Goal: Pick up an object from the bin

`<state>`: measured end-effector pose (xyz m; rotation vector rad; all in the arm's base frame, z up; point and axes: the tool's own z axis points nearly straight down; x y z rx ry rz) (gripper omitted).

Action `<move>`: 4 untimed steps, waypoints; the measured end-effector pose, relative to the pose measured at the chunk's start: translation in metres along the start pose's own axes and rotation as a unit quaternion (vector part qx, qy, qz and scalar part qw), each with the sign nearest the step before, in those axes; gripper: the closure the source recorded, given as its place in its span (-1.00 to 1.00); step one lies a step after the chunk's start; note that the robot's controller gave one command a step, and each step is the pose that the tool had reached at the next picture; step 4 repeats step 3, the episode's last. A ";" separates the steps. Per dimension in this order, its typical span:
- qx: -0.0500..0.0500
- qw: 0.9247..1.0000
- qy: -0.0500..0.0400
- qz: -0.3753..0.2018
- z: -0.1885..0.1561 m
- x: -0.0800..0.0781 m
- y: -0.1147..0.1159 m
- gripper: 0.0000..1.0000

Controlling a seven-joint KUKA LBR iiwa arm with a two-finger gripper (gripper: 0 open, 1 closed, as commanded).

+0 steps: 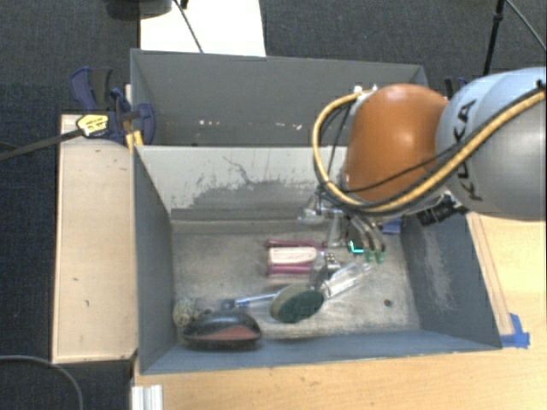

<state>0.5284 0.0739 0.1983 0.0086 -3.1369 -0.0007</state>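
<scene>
My gripper [345,239] hangs low over the right middle of the bin floor, under the arm's orange cover. Just left of it lies a flat pink and maroon block [291,259]. Directly below it a clear plastic handle [346,278] slants down-left to a dark green round brush head [297,305]. Whether the gripper touches the handle I cannot tell.
A thin blue-handled tool [246,300] lies left of the brush head. A dark oval object with a red underside [222,330] and a small speckled lump [183,312] sit in the front left corner. The bin walls slope steeply on all sides.
</scene>
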 end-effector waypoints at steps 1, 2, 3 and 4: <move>-0.001 0.994 -0.005 0.111 0.125 -0.037 -0.009 -1.00; -0.002 0.994 -0.009 0.112 0.122 -0.039 -0.009 1.00; 0.000 1.000 -0.006 -0.018 -0.005 -0.056 -0.014 1.00; 0.000 1.000 -0.006 -0.018 -0.005 -0.056 -0.014 1.00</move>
